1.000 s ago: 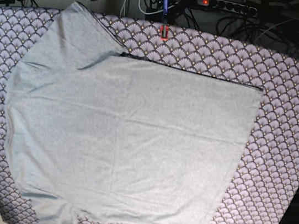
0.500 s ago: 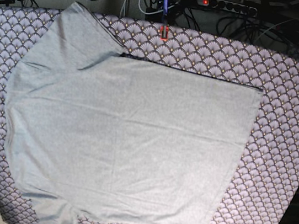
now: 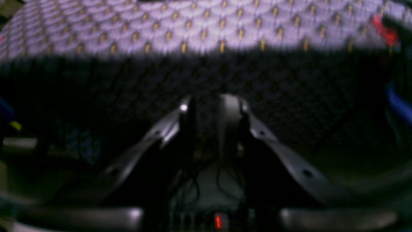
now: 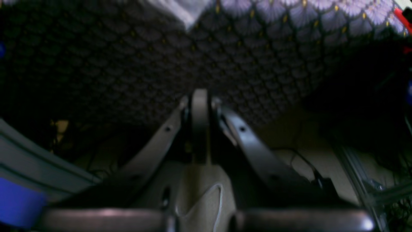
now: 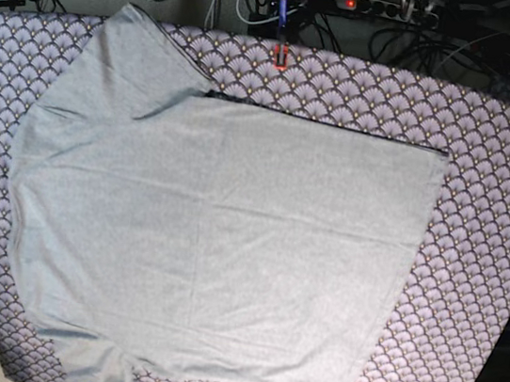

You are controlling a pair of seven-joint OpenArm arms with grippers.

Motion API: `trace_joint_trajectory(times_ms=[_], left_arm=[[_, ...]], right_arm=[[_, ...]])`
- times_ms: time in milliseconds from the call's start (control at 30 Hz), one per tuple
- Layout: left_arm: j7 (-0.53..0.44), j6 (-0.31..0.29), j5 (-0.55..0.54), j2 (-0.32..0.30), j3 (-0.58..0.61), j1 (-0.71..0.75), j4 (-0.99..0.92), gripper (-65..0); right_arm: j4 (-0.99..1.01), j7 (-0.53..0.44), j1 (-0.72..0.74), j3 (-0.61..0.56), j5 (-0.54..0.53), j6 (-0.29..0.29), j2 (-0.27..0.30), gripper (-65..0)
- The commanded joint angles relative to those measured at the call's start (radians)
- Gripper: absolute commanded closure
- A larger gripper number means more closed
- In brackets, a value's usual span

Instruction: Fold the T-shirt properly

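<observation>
Left end effector [image 3: 212, 109] slightly parted, right [image 4: 199, 103] clenched, both empty: pinch the T-shirt [image 5: 219, 243] at its sleeve edges, lifting evenly.

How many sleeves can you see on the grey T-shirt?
2. One sleeve sticks out at the top left of the T-shirt; the other sleeve is bunched at the bottom left, partly cut off.

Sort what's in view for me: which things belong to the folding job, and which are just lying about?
Part of the job:
- T-shirt, spread flat, not yet folded
- left gripper, jaws slightly parted, empty
- right gripper, shut, empty

Just there:
- purple fan-scale cloth covering the table
- power strip and cables behind the table
- orange clip on the far edge
</observation>
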State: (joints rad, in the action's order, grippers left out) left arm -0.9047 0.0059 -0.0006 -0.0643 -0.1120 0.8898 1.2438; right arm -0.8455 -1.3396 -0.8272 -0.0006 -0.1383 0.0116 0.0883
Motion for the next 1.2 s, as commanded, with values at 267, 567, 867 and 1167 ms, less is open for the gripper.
trace_joint_trajectory(times_ms=[267,567,867,1167], left_arm=[[0.193,-0.001,-0.002,0.031,-0.120,0.075,0.308,-14.1],[0.580,-0.004,-0.167,0.004,-0.219,0.041,0.575,-14.2],[0.896,-0.005,-0.177,-0.019,-0.254,-0.079,0.607,-14.4],[1.070,0.001,-0.184,-0.012,-0.314,-0.145,0.718,-14.4]], right_arm=[[-0.283,0.050,-0.093,0.078,-0.005,-0.012,0.006,-11.4],[-0.599,0.507,-0.059,0.081,-0.004,-0.014,0.024,-11.5],[-0.696,0.742,-0.013,0.083,-0.007,-0.014,0.018,-13.6],[-0.687,0.740,0.009,0.078,-0.007,-0.015,0.018,-25.4]])
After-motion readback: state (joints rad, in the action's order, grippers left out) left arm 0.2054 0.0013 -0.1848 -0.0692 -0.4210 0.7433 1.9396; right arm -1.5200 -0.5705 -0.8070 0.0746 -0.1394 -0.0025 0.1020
